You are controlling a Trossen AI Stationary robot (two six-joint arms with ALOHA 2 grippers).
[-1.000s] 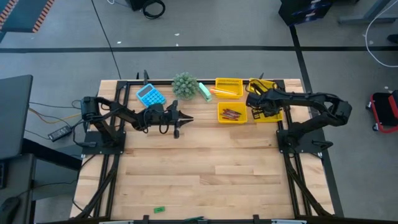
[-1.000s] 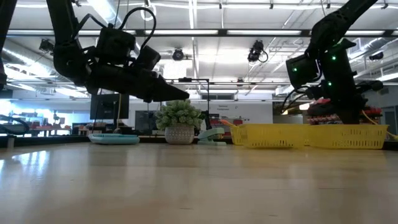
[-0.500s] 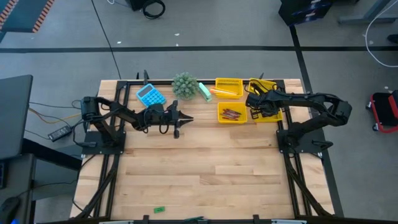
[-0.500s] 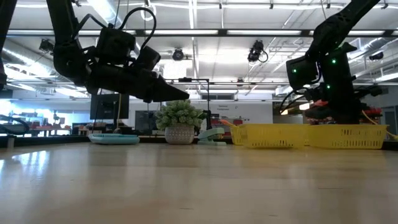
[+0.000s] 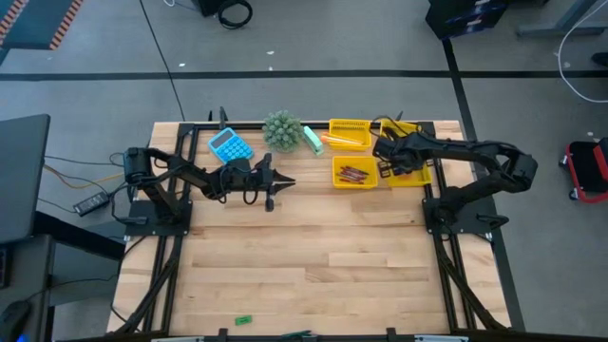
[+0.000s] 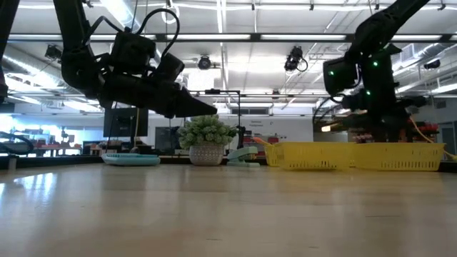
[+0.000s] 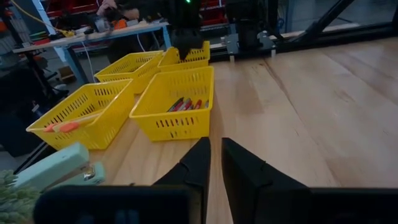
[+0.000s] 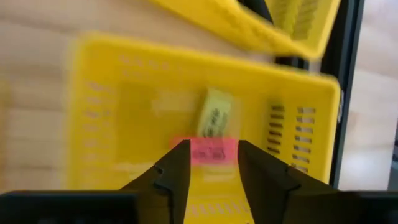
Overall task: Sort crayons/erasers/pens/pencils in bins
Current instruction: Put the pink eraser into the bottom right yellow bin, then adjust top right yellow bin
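The right gripper [image 8: 208, 171] is held low over a bright yellow slotted plastic bin [image 8: 102, 124] at the far right of the table, its two dark fingers [image 8: 174, 174] parted and holding nothing. Below the gap a small pink block eraser [image 8: 208, 150] lies on the bin floor, with a small yellow block eraser [image 8: 214, 118] touching its far edge. Just left of this bin, a second yellow bin [image 5: 353, 173] holds short red and dark crayons [image 5: 354, 174]. Beyond that one, a third yellow bin [image 5: 350, 133] holds orange pencils [image 5: 340, 142]. A fourth yellow bin [image 7: 186, 57] stands at the far right corner. The left gripper [image 7: 214, 165] is held above bare wood left of the bins, its fingers nearly together and empty. A small green block [image 5: 243, 321] lies alone at the near edge of the wooden table [image 5: 313, 256].
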